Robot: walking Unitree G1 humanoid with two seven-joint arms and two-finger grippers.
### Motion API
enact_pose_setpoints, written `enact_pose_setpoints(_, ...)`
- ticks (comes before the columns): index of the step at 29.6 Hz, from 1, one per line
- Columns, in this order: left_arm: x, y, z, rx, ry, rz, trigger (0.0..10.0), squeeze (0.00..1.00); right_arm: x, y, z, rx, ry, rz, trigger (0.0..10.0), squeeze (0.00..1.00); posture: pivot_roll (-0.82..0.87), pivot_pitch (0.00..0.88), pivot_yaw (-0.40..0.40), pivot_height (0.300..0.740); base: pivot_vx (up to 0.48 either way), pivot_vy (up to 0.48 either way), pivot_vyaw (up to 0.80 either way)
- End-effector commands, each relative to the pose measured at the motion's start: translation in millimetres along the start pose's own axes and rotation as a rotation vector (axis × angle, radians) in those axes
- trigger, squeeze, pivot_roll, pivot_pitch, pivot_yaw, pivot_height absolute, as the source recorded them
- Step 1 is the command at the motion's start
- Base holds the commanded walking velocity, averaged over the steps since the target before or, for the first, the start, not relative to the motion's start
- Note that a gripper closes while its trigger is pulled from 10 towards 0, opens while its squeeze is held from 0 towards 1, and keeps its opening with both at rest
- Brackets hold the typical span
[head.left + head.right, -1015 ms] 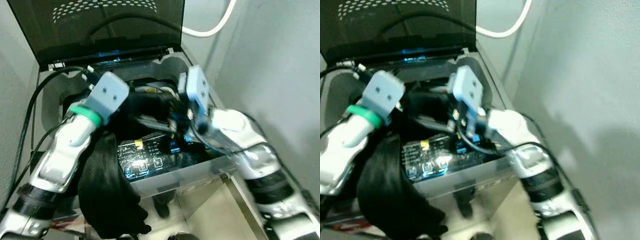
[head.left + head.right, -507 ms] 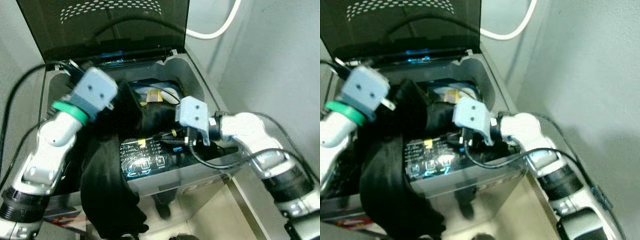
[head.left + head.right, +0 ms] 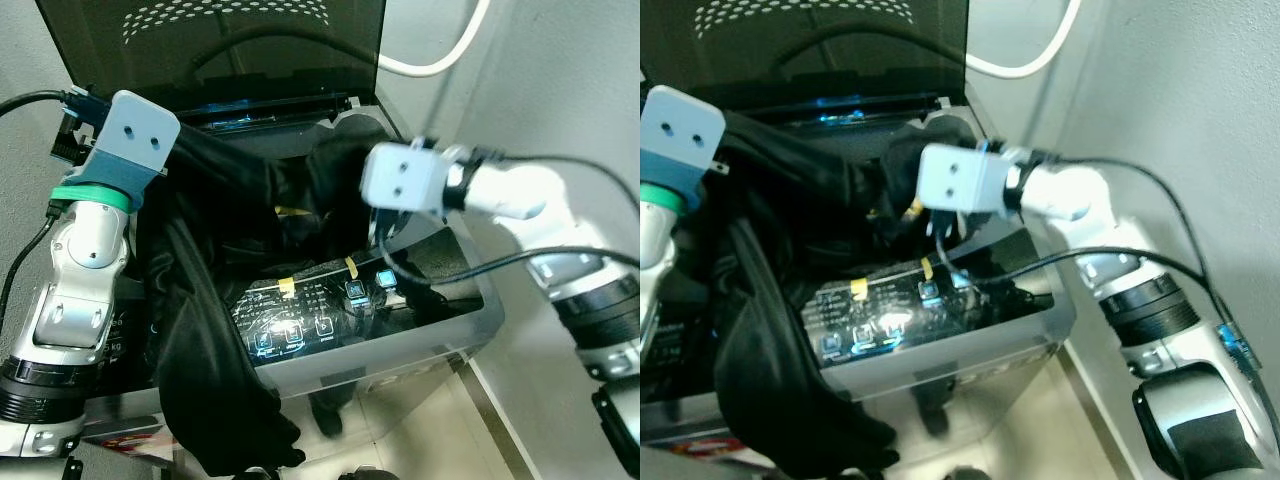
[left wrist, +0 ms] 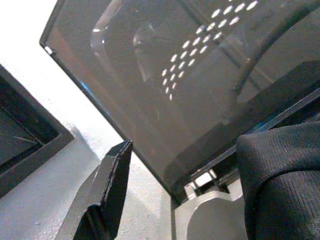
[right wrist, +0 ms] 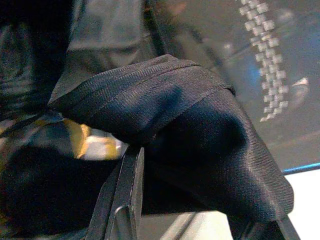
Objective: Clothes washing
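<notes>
Loading the black garment (image 3: 215, 330) well means lifting its hanging end clear of the washing machine (image 3: 440, 335) rim before lowering it into the drum; it is stretched over the opening and trails down the front. The left claw (image 4: 175, 165) is open and the right claw (image 5: 200, 200) appears clamped on its cloth. No readable writing shows on the lit control panel (image 3: 300, 320).

The grey top-loading washing machine (image 3: 440, 330) has its opening blocked by a stretched black cloth garment (image 3: 210, 330), its raised dark tinted lid (image 3: 220, 50) walling the back.
</notes>
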State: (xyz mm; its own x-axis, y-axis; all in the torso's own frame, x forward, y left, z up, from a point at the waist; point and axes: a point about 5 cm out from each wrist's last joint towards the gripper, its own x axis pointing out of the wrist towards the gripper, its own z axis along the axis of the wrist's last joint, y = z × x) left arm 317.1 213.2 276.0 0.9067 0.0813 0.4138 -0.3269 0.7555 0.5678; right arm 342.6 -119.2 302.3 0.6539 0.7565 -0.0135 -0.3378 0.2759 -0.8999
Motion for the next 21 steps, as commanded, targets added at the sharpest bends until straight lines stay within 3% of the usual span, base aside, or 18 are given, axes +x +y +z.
enact_pose_setpoints(1, 0.5, -2.2, 1, -0.012, 0.003, -0.002, 10.0, 0.0, 0.3, -11.3, 9, 0.041, -0.074, -0.066, 10.0, 0.0, -0.04, 0.0, 0.064, 0.74, 0.0, 0.0, 0.0)
enact_pose_setpoints(2, 0.5, -2.2, 1, -0.012, 0.003, -0.002, 10.0, 0.0, 0.3, -11.3, 9, 0.041, -0.074, -0.066, 10.0, 0.0, -0.04, 0.0, 0.064, 0.74, 0.0, 0.0, 0.0)
enact_pose_setpoints(3, 1.1, -5.1, 2, -0.021, 0.002, -0.004, 10.0, 0.0, 0.6, -13.9, 18, 0.153, -0.164, -0.076, 10.0, 0.0, -0.04, 0.0, 0.064, 0.74, 0.0, 0.0, 0.0)
enact_pose_setpoints(5, 1.1, -5.1, 2, -0.021, 0.002, -0.004, 10.0, 0.0, 0.6, -13.9, 18, 0.153, -0.164, -0.076, 10.0, 0.0, -0.04, 0.0, 0.064, 0.74, 0.0, 0.0, 0.0)
enact_pose_setpoints(6, 1.7, -8.6, 4, -0.026, -0.002, -0.017, 10.0, 0.0, -1.2, -2.3, 26, 0.276, -0.246, 0.035, 10.0, 0.0, -0.04, 0.0, 0.064, 0.74, 0.0, 0.0, 0.0)
enact_pose_setpoints(7, 2.3, -12.0, 4, -0.033, -0.003, -0.041, 10.0, 0.0, -4.9, 18.9, 31, 0.338, -0.283, 0.214, 10.0, 0.0, -0.04, 0.0, 0.065, 0.74, 0.0, 0.0, 0.0)
enact_pose_setpoints(8, 2.3, -12.0, 4, -0.033, -0.003, -0.041, 10.0, 0.0, -4.9, 18.9, 31, 0.338, -0.283, 0.214, 10.0, 0.0, -0.04, 0.0, 0.065, 0.74, 0.0, 0.0, 0.0)
enact_pose_setpoints(9, 2.7, -15.5, 6, -0.04, -0.005, -0.064, 10.0, 0.0, -9.8, 51.7, 32, 0.383, -0.264, 0.452, 10.0, 0.0, -0.05, 0.0, 0.067, 0.74, 0.0, 0.0, 0.0)
enact_pose_setpoints(10, 2.7, -15.5, 6, -0.04, -0.005, -0.064, 10.0, 0.0, -9.8, 51.7, 32, 0.383, -0.264, 0.452, 10.0, 0.0, -0.05, 0.0, 0.067, 0.74, 0.0, 0.0, 0.0)
enact_pose_setpoints(11, 3.0, -14.8, 7, -0.059, -0.006, -0.055, 10.0, 0.0, -10.5, 68.4, 27, 0.387, -0.226, 0.535, 10.0, 0.0, -0.05, 0.0, 0.068, 0.74, 0.0, 0.0, 0.0)
enact_pose_setpoints(12, 3.0, -14.8, 7, -0.059, -0.006, -0.055, 10.0, 0.0, -10.5, 68.4, 27, 0.387, -0.226, 0.535, 10.0, 0.0, -0.05, 0.0, 0.068, 0.74, 0.0, 0.0, 0.0)
enact_pose_setpoints(13, 3.2, -14.0, 7, -0.073, -0.006, -0.047, 10.0, 0.0, -10.8, 78.5, 23, 0.39, -0.203, 0.579, 10.0, 0.0, -0.05, 0.0, 0.068, 0.74, 0.0, 0.0, 0.0)
enact_pose_setpoints(14, 3.5, -13.4, 9, -0.076, -0.024, -0.047, 10.0, 0.0, -10.0, 87.2, 22, 0.456, -0.213, 0.604, 10.0, 0.0, -0.05, 0.0, 0.068, 0.74, 0.0, 0.0, 0.0)
enact_pose_setpoints(15, 3.5, -13.4, 9, -0.076, -0.024, -0.047, 10.0, 0.0, -10.0, 87.2, 22, 0.456, -0.213, 0.604, 10.0, 0.0, -0.05, 0.0, 0.068, 0.74, 0.0, 0.0, 0.0)
enact_pose_setpoints(16, 3.4, -13.1, 10, -0.081, -0.038, -0.048, 10.0, 0.0, -8.1, 92.6, 22, 0.534, -0.239, 0.599, 10.0, 0.0, -0.05, 0.0, 0.066, 0.74, 0.0, 0.0, 0.0)
enact_pose_setpoints(19, 3.0, -12.6, 13, -0.078, -0.058, -0.05, 10.0, 0.0, 9.6, 82.5, 10, 0.629, -0.192, 0.402, 10.0, 0.0, -0.05, 0.0, 0.065, 0.74, 0.0, 0.0, 0.0)
enact_pose_setpoints(21, 3.0, -12.6, 13, -0.078, -0.058, -0.05, 10.0, 0.0, 9.6, 82.5, 10, 0.629, -0.192, 0.402, 10.0, 0.0, -0.05, 0.0, 0.065, 0.74, 0.0, 0.0, 0.0)
